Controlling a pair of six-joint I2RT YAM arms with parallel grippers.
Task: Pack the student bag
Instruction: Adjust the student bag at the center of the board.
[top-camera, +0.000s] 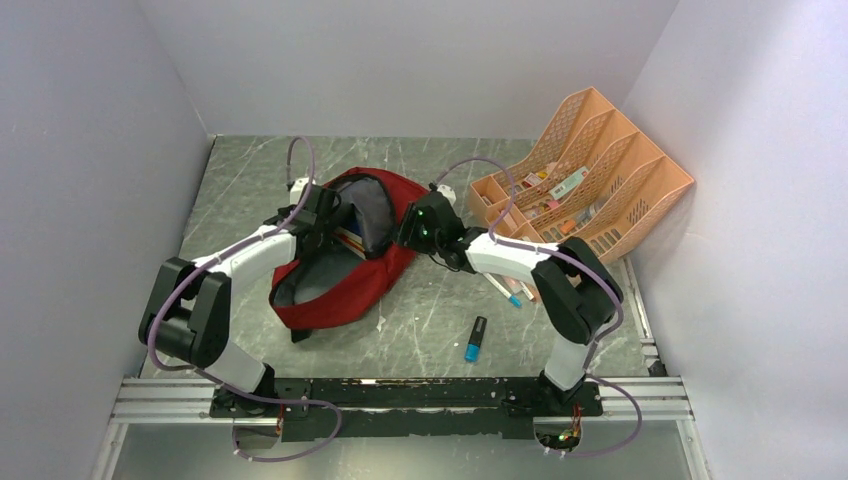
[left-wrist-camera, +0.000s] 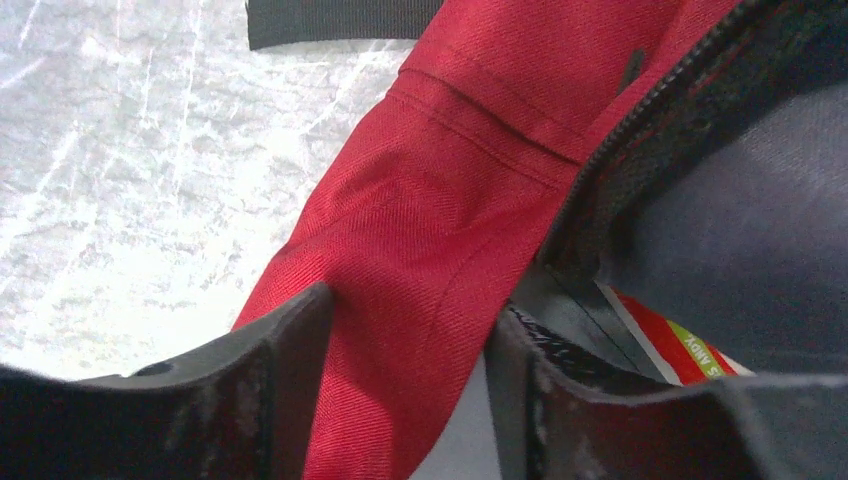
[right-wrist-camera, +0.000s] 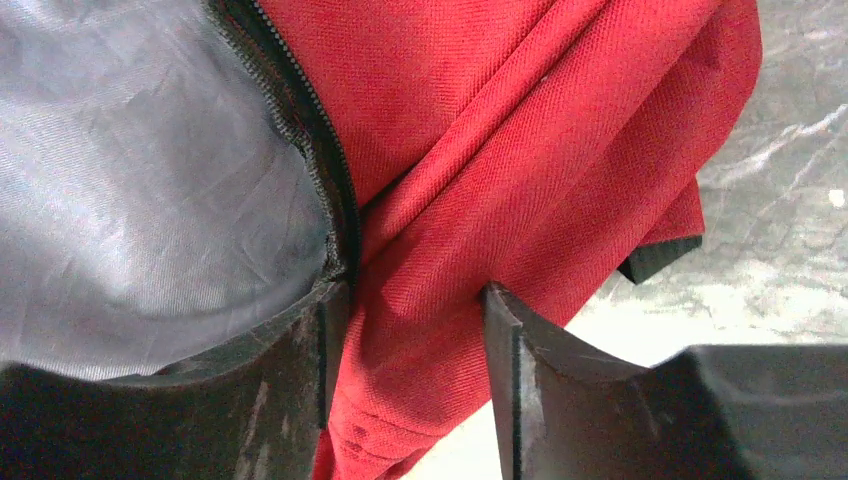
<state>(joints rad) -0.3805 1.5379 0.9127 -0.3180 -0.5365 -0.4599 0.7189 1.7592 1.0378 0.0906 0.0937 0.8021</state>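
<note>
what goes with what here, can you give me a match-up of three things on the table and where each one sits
1 student bag
2 desk organiser
3 black and blue marker

A far right corner of the table
B lying alone, near side, right of centre
C middle, unzipped, grey lining showing

Pairs: 1-C, 2-A, 3-B

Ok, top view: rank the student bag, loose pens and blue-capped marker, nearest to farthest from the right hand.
1. student bag: its red edge sits between the right hand fingers.
2. loose pens: lower right of the hand.
3. blue-capped marker: lower still, mid-frame.
</note>
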